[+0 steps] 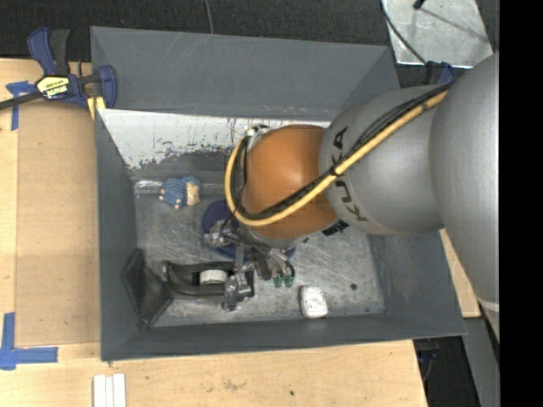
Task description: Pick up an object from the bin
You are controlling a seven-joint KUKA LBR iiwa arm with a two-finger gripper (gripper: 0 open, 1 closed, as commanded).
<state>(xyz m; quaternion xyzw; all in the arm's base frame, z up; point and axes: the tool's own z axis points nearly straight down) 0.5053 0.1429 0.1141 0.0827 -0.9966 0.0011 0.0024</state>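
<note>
My gripper point(241, 280) hangs low in the front middle of the bin, under the arm's orange cover. It is right at the right-hand end of a black tape dispenser point(174, 280) with a white roll point(212, 275), which lies along the front left of the floor. A small white block point(314, 302) lies to the gripper's right, near the front wall. Small green bits point(284, 280) show just right of the gripper. A blue thing point(212, 220) sits behind it, partly hidden by the cover.
A small blue and tan figure point(179, 192) lies at the back left next to a clear tube. The arm and its orange cover hide the middle and right of the bin.
</note>
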